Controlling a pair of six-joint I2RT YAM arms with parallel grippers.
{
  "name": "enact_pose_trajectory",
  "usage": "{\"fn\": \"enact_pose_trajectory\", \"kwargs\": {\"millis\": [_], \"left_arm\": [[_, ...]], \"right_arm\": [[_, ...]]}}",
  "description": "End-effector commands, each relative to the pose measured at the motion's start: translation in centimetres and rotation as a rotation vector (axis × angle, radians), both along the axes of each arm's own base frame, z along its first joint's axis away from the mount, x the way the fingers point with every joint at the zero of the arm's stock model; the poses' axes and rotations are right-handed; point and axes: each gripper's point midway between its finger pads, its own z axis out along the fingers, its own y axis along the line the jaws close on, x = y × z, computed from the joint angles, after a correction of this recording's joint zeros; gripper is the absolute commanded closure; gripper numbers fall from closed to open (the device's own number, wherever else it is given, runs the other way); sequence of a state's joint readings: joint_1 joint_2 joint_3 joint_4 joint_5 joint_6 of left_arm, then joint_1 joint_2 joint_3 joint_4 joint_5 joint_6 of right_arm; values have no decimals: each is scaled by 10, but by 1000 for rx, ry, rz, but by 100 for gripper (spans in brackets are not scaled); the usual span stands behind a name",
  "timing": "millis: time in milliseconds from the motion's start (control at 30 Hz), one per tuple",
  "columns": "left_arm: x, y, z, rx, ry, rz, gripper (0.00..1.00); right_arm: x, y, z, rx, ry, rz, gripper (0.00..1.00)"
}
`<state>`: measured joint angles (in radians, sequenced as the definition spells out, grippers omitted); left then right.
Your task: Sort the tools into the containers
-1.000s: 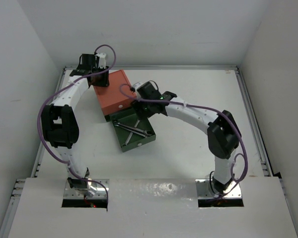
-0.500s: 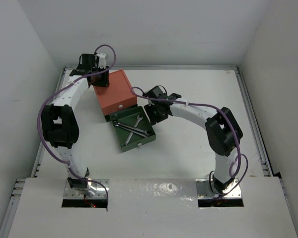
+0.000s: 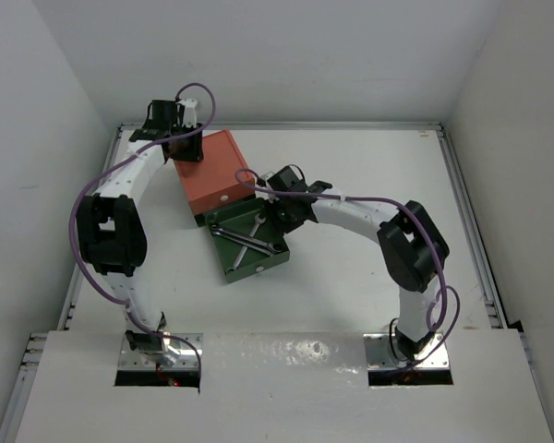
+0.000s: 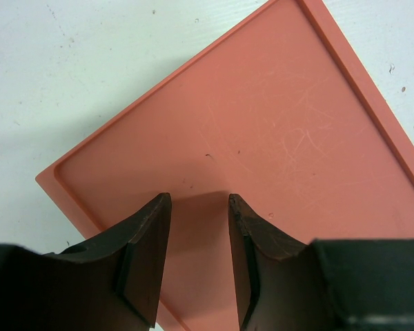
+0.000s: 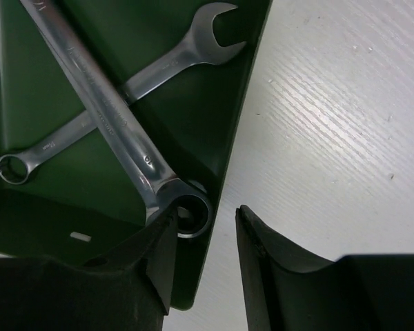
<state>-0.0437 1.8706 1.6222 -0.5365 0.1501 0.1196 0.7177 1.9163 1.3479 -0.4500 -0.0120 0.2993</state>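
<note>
The box's orange-red top (image 3: 214,173) lies at the back left. Its dark green lower drawer (image 3: 270,261) is pulled out toward the front right. Three silver wrenches (image 3: 245,238) lie inside it, two side by side and one crossing them; in the right wrist view the two are long (image 5: 100,103) and the crossing one has an open end (image 5: 186,52). My right gripper (image 3: 286,214) is open and empty, its jaws astride the drawer's right wall (image 5: 243,103), with one finger (image 5: 148,265) by a long wrench's ring end. My left gripper (image 3: 186,152) is open and empty at the orange-red top (image 4: 276,124). The hex key is out of view.
Purple cables (image 3: 198,92) loop along both arms. White walls enclose the white table (image 3: 369,157) at the back and sides, with a metal rail (image 3: 466,221) along the right. The arm bases (image 3: 411,355) sit at the near edge.
My right gripper moved from over the drawer's back out to the right, then came back a little left to the drawer's right wall. The left arm has not moved.
</note>
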Motion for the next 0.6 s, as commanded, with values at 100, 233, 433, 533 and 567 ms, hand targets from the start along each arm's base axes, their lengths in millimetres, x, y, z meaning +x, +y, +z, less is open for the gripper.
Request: {"fn": "enact_pose_trajectory", "kwargs": {"millis": [100,233,433,533,567], "left_arm": [[-1,7,0,-4,11,12,64],[-1,6,-1,-6,13,9,64],[-1,7,-2,-6,15,12,64],[-1,6,-2,-7,16,10,64],[-1,6,-3,-6,18,9,64]], "right_arm": [[15,10,-2,20,-24,-19,66],[16,6,-12,-10,-19,-25,70],[15,8,-22,-8,-6,-32,89],[17,12,-19,15,-15,-36,90],[17,13,-18,21,-19,-37,91]]}}
